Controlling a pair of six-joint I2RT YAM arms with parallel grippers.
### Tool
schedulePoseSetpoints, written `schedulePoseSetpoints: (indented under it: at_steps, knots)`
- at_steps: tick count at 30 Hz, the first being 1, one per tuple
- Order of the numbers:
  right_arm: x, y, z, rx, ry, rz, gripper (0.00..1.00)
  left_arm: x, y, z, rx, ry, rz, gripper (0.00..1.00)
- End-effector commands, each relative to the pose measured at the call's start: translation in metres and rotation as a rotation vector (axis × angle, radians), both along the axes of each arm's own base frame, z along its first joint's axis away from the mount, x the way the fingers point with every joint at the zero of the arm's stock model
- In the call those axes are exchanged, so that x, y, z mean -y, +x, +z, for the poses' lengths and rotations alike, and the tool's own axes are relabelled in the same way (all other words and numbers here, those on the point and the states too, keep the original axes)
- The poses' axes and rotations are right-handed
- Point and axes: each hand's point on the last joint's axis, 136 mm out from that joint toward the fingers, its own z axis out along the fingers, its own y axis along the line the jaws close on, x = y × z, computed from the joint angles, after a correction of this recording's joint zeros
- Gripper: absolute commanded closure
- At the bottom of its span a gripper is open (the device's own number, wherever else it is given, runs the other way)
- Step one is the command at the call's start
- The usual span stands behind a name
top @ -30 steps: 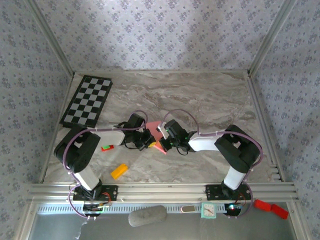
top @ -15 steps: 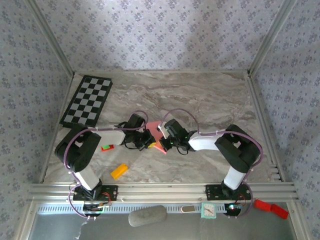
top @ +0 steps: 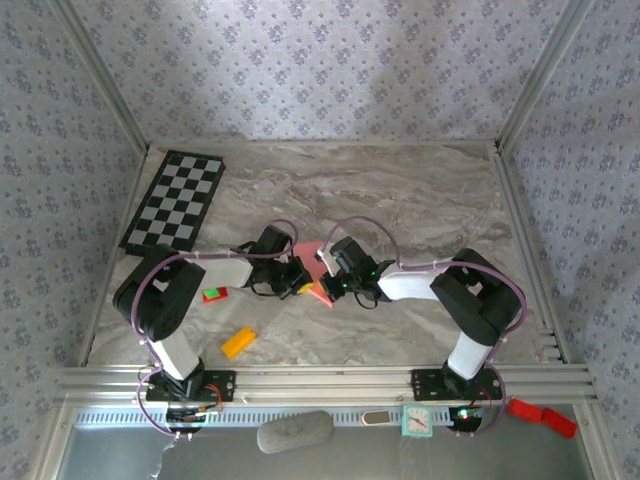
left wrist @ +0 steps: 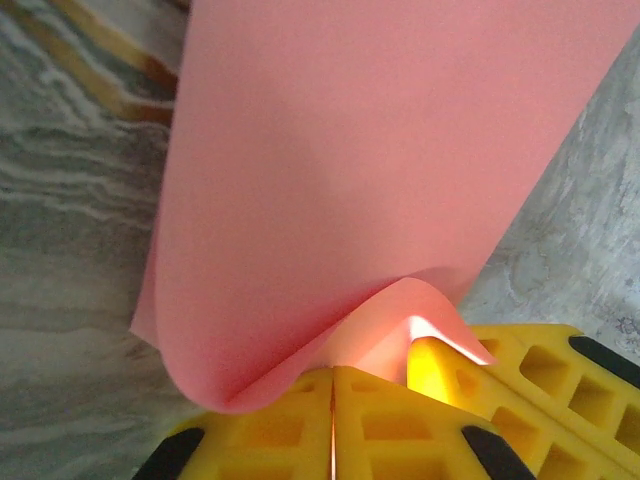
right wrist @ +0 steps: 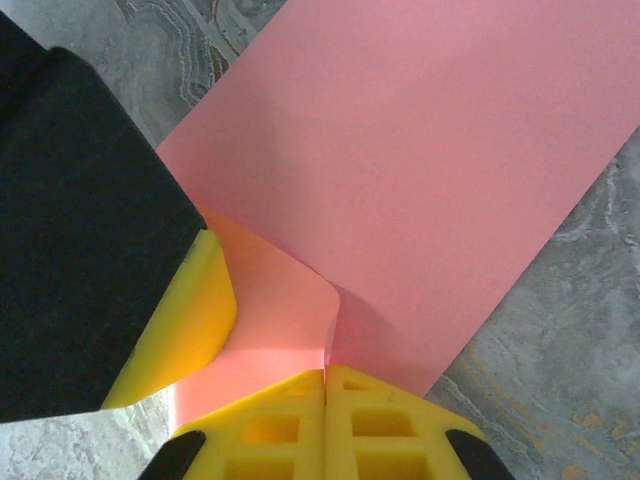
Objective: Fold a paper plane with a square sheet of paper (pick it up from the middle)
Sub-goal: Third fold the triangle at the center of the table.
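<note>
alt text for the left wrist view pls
The left pincer, yellow and shut, pinches the curled near edge of a salmon-pink sheet of paper that stretches away over a grey marble table.

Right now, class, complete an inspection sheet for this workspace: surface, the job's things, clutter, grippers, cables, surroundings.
Surface: veined marble-look tabletop, flat.
Job's things: square sheet of paper, salmon-pink, one edge curled up where it is pinched.
Clutter: chessboard far left; red-and-green block and orange block on the left side.
Grippers: left gripper and right gripper both shut on that edge of the paper, close together.
Cables: purple cables, in loops over the tabletop.
Surroundings: patterned wallpaper walls; aluminium rail along the near edge.
</note>
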Motion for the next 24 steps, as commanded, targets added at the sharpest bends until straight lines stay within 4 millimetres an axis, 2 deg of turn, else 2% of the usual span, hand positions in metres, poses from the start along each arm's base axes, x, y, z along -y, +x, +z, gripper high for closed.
schedulePoseSetpoints:
  at_steps: [1, 6, 13, 16, 20, 24]
  knots:
    - [0.005, -0.004, 0.001, -0.037, -0.013, -0.017, 1.00, -0.005, 0.000, -0.011, -0.016, 0.046, -0.002, 0.92]
    - [0.004, 0.000, 0.018, -0.029, 0.021, -0.043, 1.00, -0.012, -0.005, -0.019, -0.048, 0.085, 0.004, 0.93]
    - [0.015, 0.008, 0.052, -0.039, 0.083, -0.147, 0.75, -0.017, -0.008, -0.027, -0.076, 0.117, 0.017, 0.94]
    - [0.023, 0.007, 0.058, -0.072, 0.101, -0.184, 0.71, -0.017, -0.009, -0.028, -0.076, 0.117, 0.016, 0.94]
    - [0.026, -0.002, 0.055, -0.178, 0.135, -0.207, 0.70, -0.016, -0.008, -0.028, -0.075, 0.114, 0.014, 0.94]
    - [0.016, -0.018, 0.049, -0.294, 0.199, -0.181, 0.76, -0.015, -0.008, -0.027, -0.068, 0.107, 0.009, 0.94]
